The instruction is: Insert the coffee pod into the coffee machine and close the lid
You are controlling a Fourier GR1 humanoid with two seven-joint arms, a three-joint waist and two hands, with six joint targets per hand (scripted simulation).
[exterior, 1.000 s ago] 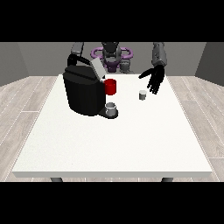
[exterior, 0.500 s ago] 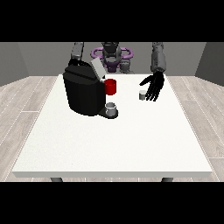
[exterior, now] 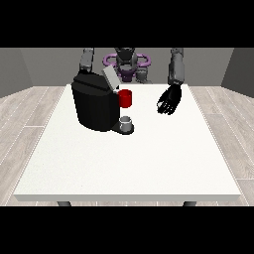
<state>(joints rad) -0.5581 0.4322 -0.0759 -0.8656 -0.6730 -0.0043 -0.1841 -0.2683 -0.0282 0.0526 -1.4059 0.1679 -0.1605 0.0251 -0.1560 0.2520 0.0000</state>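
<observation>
Coffee machine lid tilted up, open.

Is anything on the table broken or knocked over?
Nothing looks broken or tipped. The coffee machine stands upright with its lid open, a small cup sits at its base, and the hand at the view's right hangs nearby.

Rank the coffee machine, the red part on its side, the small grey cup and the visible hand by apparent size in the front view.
1. Coffee machine, largest by far.
2. Hand at the view's right.
3. Red part and grey cup look nearly alike; too close to rank.
</observation>
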